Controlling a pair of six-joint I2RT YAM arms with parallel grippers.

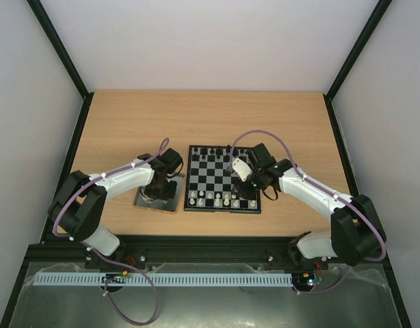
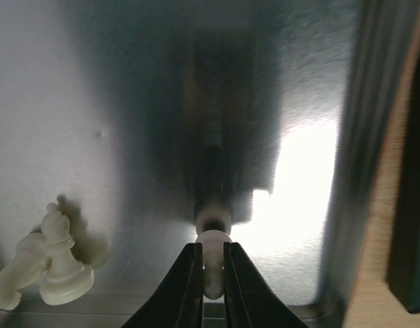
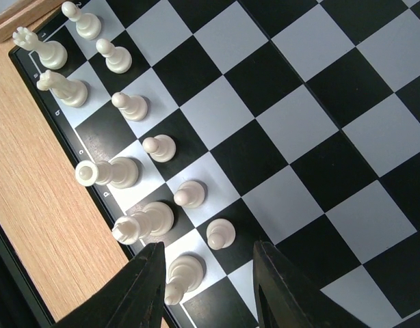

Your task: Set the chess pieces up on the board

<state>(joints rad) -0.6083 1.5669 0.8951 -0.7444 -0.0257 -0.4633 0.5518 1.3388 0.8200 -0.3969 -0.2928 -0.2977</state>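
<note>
In the left wrist view my left gripper [image 2: 212, 254] is shut on a small white pawn [image 2: 213, 239], which stands on the grey tray [image 2: 94, 102]. Two more white chess pieces sit at the tray's left, both lying down [image 2: 18, 270]. From the top, the left gripper [image 1: 157, 193] is over the tray [image 1: 170, 203], left of the board [image 1: 188, 178]. My right gripper [image 3: 206, 287] hangs open above the board's near right part [image 3: 299, 123], with a white bishop [image 3: 182, 272] and a pawn [image 3: 220, 234] below it, untouched. Several white pieces fill the near rows.
Black pieces [image 1: 217, 152] line the board's far rows. The tray's raised edge [image 2: 374, 171] is on the right in the left wrist view. Bare wooden table [image 1: 196, 116] lies beyond the board, with enclosure walls around it.
</note>
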